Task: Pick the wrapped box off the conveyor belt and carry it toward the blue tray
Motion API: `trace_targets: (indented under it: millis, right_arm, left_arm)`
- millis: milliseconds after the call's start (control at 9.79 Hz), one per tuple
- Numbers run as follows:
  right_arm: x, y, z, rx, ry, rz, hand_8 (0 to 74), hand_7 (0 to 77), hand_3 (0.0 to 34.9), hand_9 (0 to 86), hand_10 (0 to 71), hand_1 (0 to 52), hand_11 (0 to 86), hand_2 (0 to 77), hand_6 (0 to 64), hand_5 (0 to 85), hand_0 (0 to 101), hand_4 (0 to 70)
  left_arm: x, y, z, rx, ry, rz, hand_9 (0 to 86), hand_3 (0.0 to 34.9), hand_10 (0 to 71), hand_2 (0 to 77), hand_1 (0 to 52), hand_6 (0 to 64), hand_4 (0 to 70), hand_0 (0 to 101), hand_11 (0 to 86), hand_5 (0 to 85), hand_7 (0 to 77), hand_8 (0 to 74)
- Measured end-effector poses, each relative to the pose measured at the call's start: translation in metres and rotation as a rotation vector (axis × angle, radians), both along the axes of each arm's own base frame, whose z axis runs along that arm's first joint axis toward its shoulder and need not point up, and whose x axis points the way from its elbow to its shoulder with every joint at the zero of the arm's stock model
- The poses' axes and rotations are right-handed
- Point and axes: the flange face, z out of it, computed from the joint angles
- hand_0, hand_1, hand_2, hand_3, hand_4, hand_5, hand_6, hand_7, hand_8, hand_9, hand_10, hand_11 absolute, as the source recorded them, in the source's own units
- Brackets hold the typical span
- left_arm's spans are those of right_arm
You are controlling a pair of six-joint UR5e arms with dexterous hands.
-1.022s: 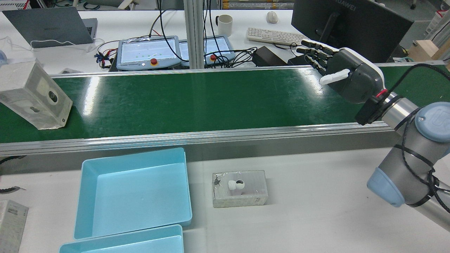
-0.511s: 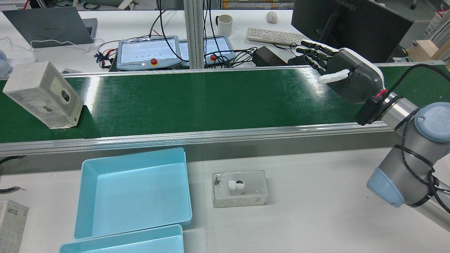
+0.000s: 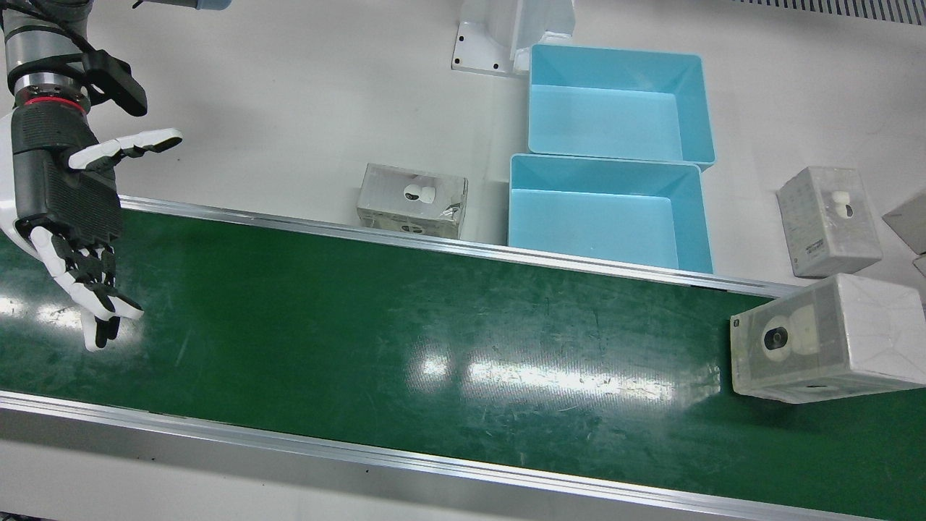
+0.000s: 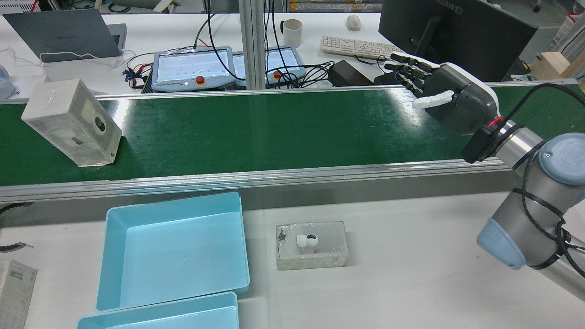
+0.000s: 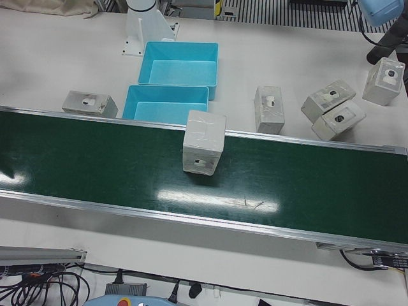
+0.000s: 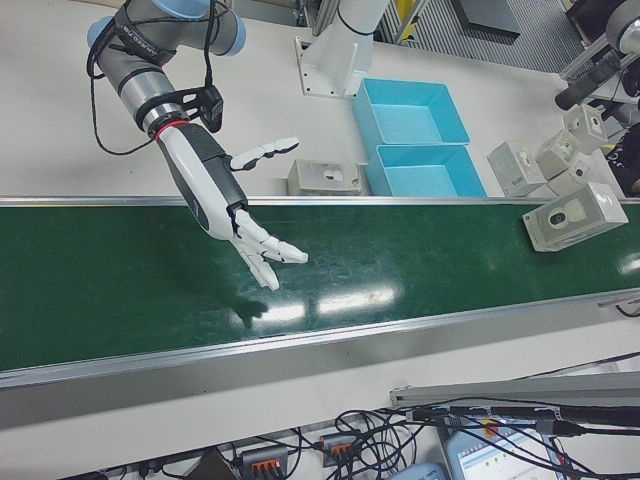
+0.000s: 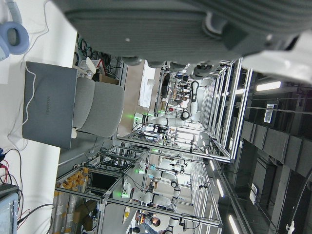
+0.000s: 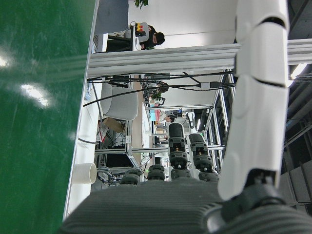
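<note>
The wrapped box (image 4: 73, 122), pale with a camera printed on its side, stands on the green conveyor belt (image 4: 274, 128) at the rear view's far left. It also shows in the front view (image 3: 825, 347) and the left-front view (image 5: 204, 141). My right hand (image 4: 450, 98) is open, fingers spread, and hovers over the belt's other end, far from the box; it also shows in the front view (image 3: 69, 210). A blue tray (image 4: 173, 249) lies on the white table beside the belt. In the left hand view my left hand (image 7: 185, 24) shows its palm, holding nothing.
A second blue tray (image 4: 160, 315) sits behind the first. Another wrapped box (image 4: 312, 245) lies on the table right of the trays. Several more boxes (image 5: 335, 108) lie beyond the trays. The belt has raised aluminium rails (image 4: 274, 176).
The wrapped box has travelled along the belt toward the right in the rear view. My right hand has barely moved.
</note>
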Motion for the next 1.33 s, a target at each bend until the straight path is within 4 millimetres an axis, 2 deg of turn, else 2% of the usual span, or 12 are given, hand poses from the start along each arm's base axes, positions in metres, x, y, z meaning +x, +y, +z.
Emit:
trace_targets:
  millis: [1226, 1328]
  right_arm:
    - [-0.0012, 0.0004, -0.0023, 0.003, -0.004, -0.002, 0.5, 19.1, 0.7, 5.4, 1.6, 12.5, 3.8, 9.8, 5.5, 12.0, 47, 12.0]
    - [-0.0010, 0.0006, -0.0035, 0.004, -0.007, -0.001, 1.1, 21.8, 0.6, 5.4, 1.6, 12.5, 3.8, 11.4, 6.5, 13.6, 47, 13.6]
  left_arm:
    - [0.0000, 0.0000, 0.0000, 0.000, 0.000, 0.000, 0.0, 0.0, 0.5, 1.1, 0.0, 0.0, 0.0, 0, 0.0, 1.1, 0.5, 0.5]
    - [0.0000, 0.0000, 0.0000, 0.000, 0.000, 0.000, 0.0, 0.0, 0.0, 1.1, 0.0, 0.0, 0.0, 0, 0.0, 1.1, 0.5, 0.5]
